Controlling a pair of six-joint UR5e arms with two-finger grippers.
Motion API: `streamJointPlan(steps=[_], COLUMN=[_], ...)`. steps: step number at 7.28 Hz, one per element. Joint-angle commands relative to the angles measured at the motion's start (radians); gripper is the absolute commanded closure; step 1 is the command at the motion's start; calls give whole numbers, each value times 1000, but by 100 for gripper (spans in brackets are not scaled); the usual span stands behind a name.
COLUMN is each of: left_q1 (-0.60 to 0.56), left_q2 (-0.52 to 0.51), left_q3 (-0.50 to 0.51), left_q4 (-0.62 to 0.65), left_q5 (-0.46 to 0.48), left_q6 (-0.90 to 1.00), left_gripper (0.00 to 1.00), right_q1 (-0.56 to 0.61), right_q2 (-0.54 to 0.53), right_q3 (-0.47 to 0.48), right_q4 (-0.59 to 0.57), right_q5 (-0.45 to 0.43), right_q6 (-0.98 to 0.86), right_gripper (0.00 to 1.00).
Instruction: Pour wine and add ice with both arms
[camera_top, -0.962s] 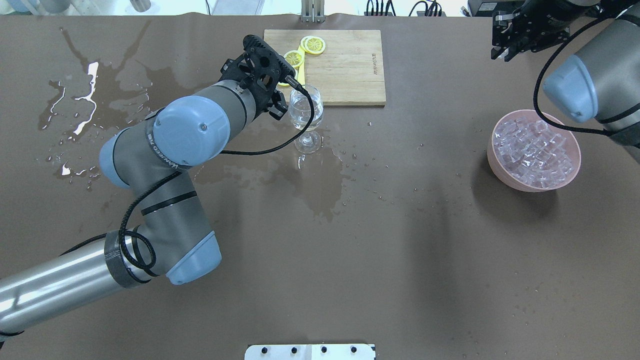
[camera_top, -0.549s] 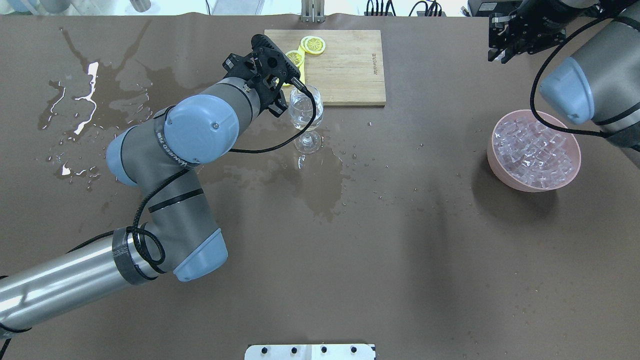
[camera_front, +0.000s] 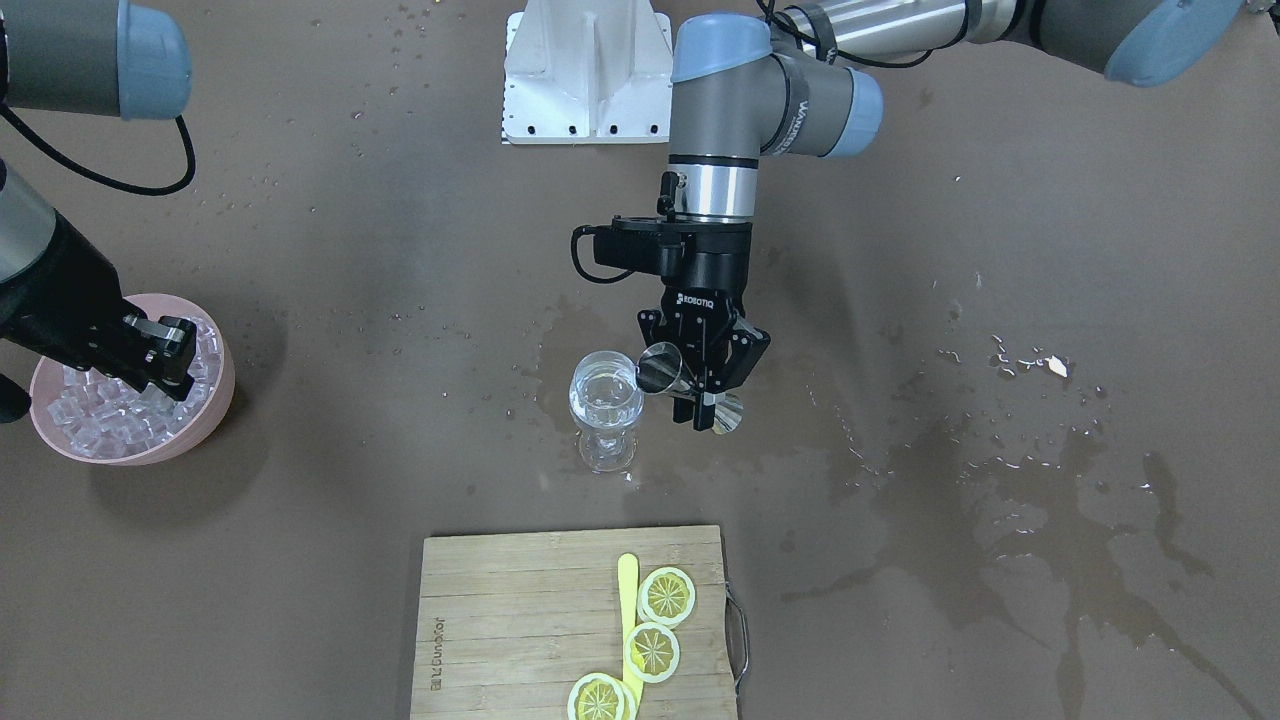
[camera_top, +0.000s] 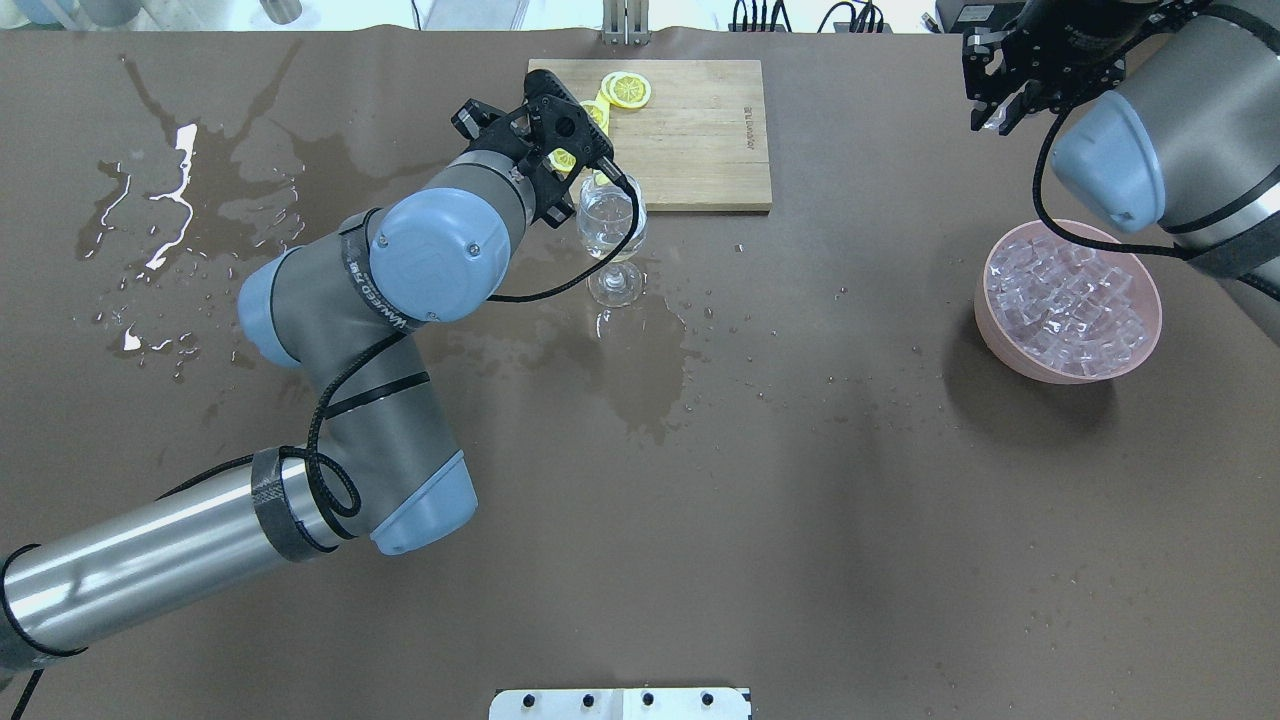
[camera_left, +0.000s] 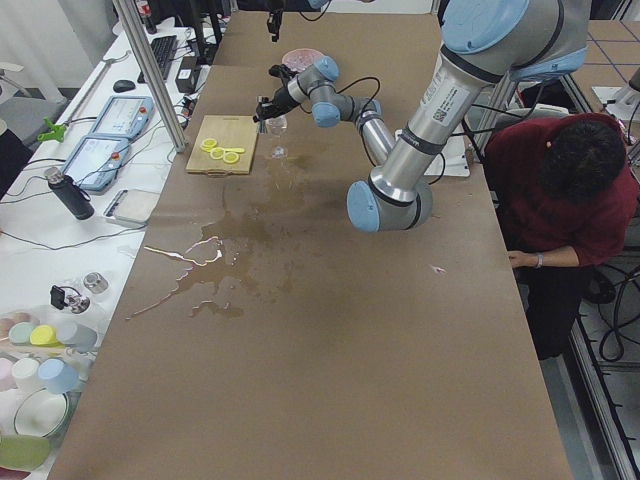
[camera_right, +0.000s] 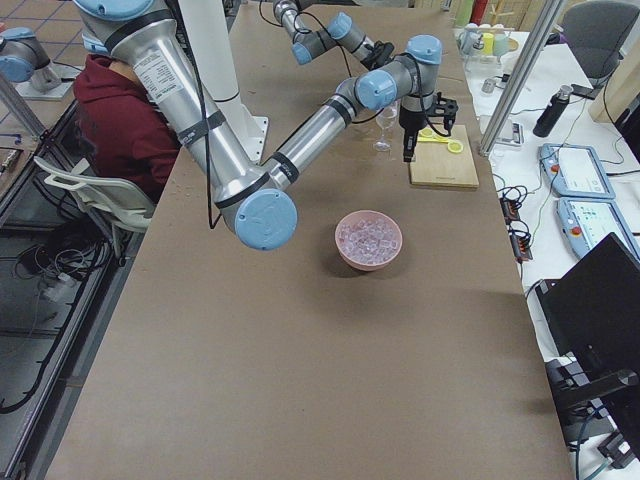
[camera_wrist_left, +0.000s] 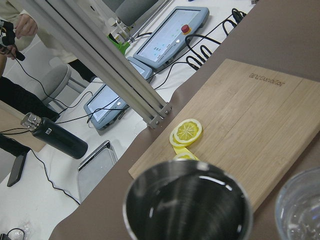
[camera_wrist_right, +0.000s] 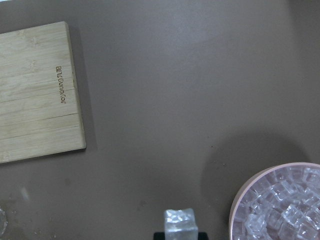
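My left gripper (camera_front: 697, 395) is shut on a steel jigger (camera_front: 658, 370), tipped on its side with one mouth at the rim of the stemmed glass (camera_front: 605, 405). The glass holds clear wine (camera_front: 603, 392). In the left wrist view the jigger (camera_wrist_left: 187, 205) fills the bottom, with the glass rim (camera_wrist_left: 300, 205) at the right. My right gripper (camera_top: 990, 112) is shut on one ice cube (camera_wrist_right: 179, 222), raised beside the pink bowl (camera_top: 985, 310) of ice (camera_top: 1065, 300). In the overhead view the left gripper (camera_top: 560, 195) hides the jigger.
A wooden cutting board (camera_top: 690, 135) with lemon slices (camera_top: 628, 90) lies just beyond the glass. Water puddles lie at the table's left (camera_top: 170, 200) and in front of the glass (camera_top: 630, 370). A white base plate (camera_front: 585, 70) is at the robot's side.
My left arm has swung right and its wrist has turned, bringing the gripper closer over the glass. My right gripper has shifted a little to the left, away from the bowl.
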Motion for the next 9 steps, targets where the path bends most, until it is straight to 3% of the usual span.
streamJointPlan(steps=[1,2,4,9], left_q1=[13,16,51,53], left_q2=[1,1,-4,-21], left_q3=[9,11,12,25], left_q4=[2,0,0,2], left_q5=[38,41,115,124], left_q6=[28,34,85,185], left_gripper=[100,100,100,100], right_q1=[-1,-13,-14,-32], right_q2=[15,15,29,43], right_q3=[4,0,3,32], right_q4=[-53,-56,-56,-53], right_q5=[-43,-89,-96,-102], right_q6=[4,7,30,54], right_gripper=[96,96,96,96])
